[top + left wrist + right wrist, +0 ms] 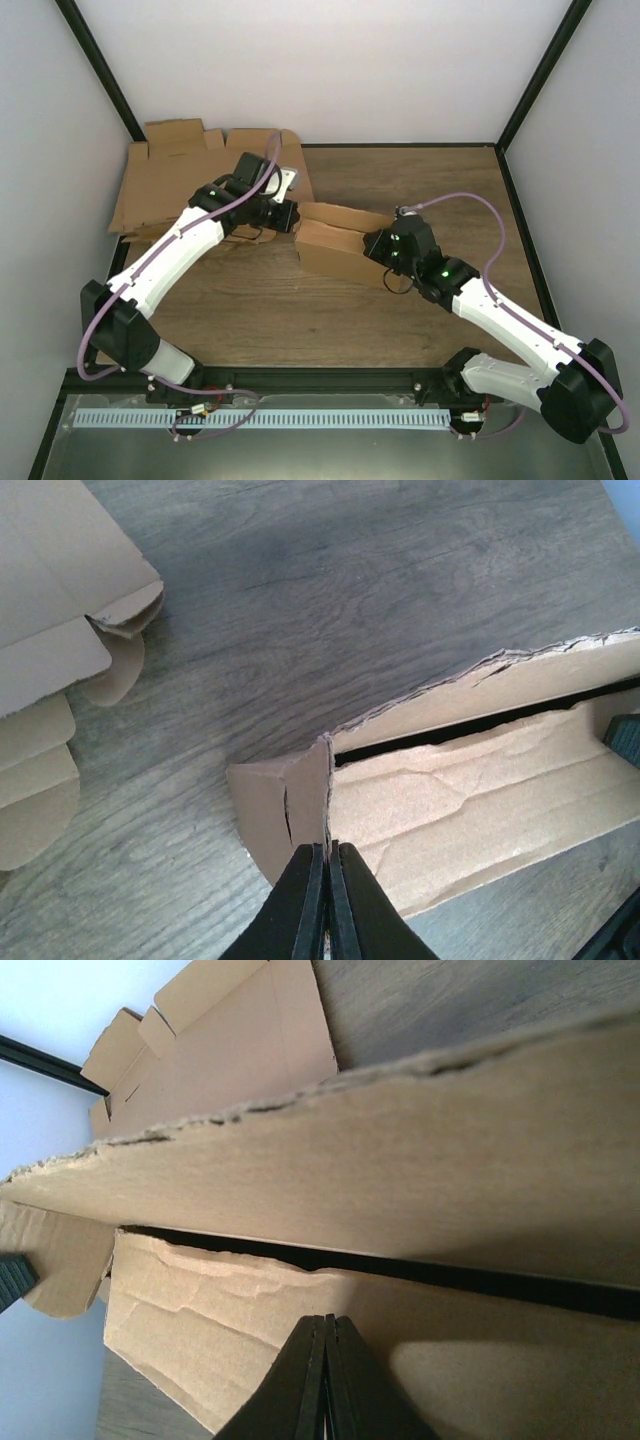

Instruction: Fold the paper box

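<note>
Paper box (pixel 330 255) of plain brown die-cut cardboard, half-erected on wooden table (pixel 300 320); left gripper (pixel 325 852) clenched on one wall, right gripper shut by the inner flap without gripping it.

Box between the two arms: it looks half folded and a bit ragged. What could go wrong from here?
The left jaws pinch a thin wall edge of the box; the right jaws are shut but hold nothing. Its upper edge is ragged and split, so pulling with the left arm could tear it further. The inner wall is creased and might buckle rather than fold cleanly. The left arm works close to the pile of blanks and might nudge it.
</note>
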`<state>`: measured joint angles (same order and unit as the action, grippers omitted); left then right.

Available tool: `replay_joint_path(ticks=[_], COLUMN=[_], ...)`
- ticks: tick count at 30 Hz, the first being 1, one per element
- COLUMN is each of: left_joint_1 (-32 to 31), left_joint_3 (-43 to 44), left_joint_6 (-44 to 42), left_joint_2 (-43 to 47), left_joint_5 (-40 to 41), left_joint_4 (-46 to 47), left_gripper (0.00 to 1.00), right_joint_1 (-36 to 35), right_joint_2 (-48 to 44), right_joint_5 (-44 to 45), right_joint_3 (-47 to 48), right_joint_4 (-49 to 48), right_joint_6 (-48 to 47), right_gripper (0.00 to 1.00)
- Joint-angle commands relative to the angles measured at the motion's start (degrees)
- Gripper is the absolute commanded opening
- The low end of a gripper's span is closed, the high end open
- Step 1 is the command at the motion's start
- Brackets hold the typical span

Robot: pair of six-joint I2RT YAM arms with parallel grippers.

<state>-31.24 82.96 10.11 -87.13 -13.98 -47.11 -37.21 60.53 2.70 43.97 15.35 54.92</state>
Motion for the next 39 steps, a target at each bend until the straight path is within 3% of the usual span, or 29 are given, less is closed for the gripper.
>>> replay_joint_path(ticks=[1, 7, 13, 25, 34, 39], left_joint_1=[-0.9, -1.03, -1.29, -2.06, -2.07, -2.07], left_joint_3=[-4.92, -10.81, -16.44, -14.94, -15.62, -17.27], left_joint_6=[4.46, 6.3, 11.22, 13.03, 13.1, 14.06], left_joint_2=[3.78, 6.65, 8.87, 8.21, 7.3, 7.54], left_joint_5=[-1.75, -1.21, -5.6, -3.52, -2.88, -3.7], left_joint_4=[2.95, 6.35, 12.22, 10.63, 9.69, 11.21], left_gripper=[0.04, 0.04, 0.04, 0.04, 0.04, 0.04], right_joint_1=[-0.23, -0.23, -0.29, -0.31, -0.41, -0.41], right_joint_2=[0.6, 0.41, 0.46, -0.96, -2.02, -1.23], right_joint_5=[2.66, 2.61, 2.12, -1.34, -7.24, -17.06], right_joint_3=[-1.16, -0.94, -1.13, 0.46, 3.51, 3.67], right_joint_4=[3.61, 3.72, 3.21, 1.7, 1.69, -2.37], right_joint_6=[1.07, 1.05, 0.8, -3.09, -10.59, -15.92], right_gripper=[0.01, 0.01, 0.01, 0.01, 0.02, 0.03])
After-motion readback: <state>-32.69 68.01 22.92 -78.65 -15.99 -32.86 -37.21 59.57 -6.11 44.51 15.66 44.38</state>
